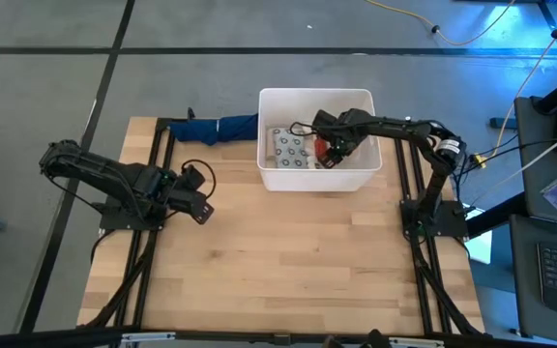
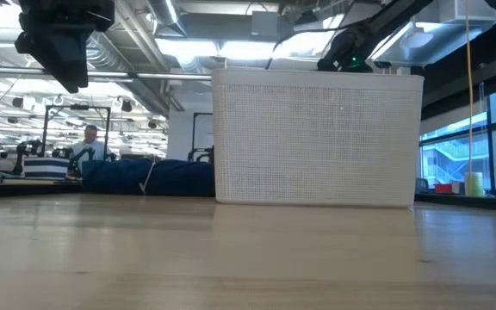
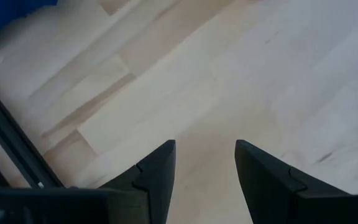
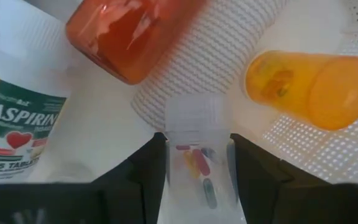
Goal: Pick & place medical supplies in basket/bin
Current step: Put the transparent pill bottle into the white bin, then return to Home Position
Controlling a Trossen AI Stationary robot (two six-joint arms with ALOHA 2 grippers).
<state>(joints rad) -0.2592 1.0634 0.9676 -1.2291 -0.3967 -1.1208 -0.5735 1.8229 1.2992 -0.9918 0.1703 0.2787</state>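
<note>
Right jaws around clear pill cup (image 4: 197, 163)

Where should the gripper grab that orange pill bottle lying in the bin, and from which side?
Across the middle of the orange pill bottle, coming straight down into the white bin. It seems to lie on its side, so its round body offers two opposite curved flanks. The right gripper now straddles a small clear cup.

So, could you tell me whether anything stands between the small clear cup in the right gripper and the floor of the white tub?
Nothing visible does: the right gripper holds the small clear cup of pills inside the white plastic tub, with the orange bottles lying beside it.
</note>
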